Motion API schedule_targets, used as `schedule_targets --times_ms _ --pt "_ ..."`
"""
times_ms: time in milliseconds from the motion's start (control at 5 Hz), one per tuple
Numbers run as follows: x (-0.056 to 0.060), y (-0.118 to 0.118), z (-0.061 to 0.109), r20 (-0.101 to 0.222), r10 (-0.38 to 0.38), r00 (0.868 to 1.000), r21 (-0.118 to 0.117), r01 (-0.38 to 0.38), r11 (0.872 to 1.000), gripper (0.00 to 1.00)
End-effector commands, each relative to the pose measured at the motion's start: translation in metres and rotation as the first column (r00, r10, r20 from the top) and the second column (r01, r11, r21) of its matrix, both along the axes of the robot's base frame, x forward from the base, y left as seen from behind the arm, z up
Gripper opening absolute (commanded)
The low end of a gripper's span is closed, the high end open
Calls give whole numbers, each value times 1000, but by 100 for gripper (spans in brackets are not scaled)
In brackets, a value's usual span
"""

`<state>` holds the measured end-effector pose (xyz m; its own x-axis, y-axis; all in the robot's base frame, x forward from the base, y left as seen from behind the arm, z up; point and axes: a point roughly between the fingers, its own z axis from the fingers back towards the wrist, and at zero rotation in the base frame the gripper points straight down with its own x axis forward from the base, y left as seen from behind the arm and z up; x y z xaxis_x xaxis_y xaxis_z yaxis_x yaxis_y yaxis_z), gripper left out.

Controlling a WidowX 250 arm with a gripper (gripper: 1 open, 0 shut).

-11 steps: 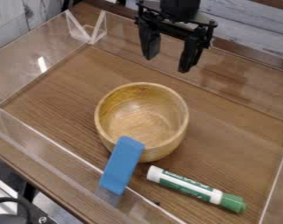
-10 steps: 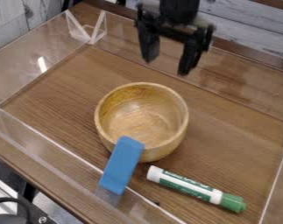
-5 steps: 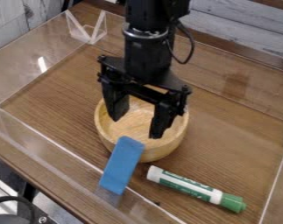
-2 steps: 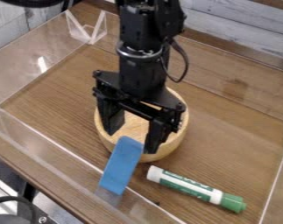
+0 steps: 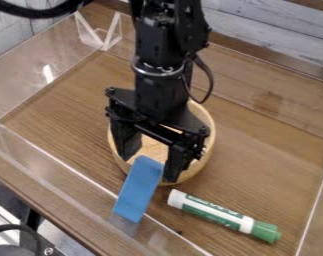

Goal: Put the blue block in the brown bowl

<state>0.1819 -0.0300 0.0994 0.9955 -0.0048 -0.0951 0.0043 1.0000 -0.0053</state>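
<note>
The blue block [image 5: 138,191] stands tilted on the wooden tray floor, leaning against the front rim of the brown bowl [image 5: 203,139]. My gripper [image 5: 152,146] hangs over the bowl's front rim, its black arm covering most of the bowl. Its two fingers [image 5: 122,139] stand wide apart, open, with nothing between them, just above the block's upper end.
A white marker with a green cap [image 5: 223,217] lies at the front right of the block. Clear acrylic walls [image 5: 44,160] ring the wooden tray. A small clear stand [image 5: 97,36] sits at the back left.
The gripper has come from the tray's back edge forward and down over the bowl, nearing the block. Its jaws stayed open. Block, bowl and marker have not moved.
</note>
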Motion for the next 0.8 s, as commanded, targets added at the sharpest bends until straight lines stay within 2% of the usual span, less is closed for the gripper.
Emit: schedule_targets --times_ms 0,600 --pt "2 -2 3 28 -13 1000 -3 13 1000 100" --pt "-2 -3 -6 15 -23 1000 1 23 1000 100"
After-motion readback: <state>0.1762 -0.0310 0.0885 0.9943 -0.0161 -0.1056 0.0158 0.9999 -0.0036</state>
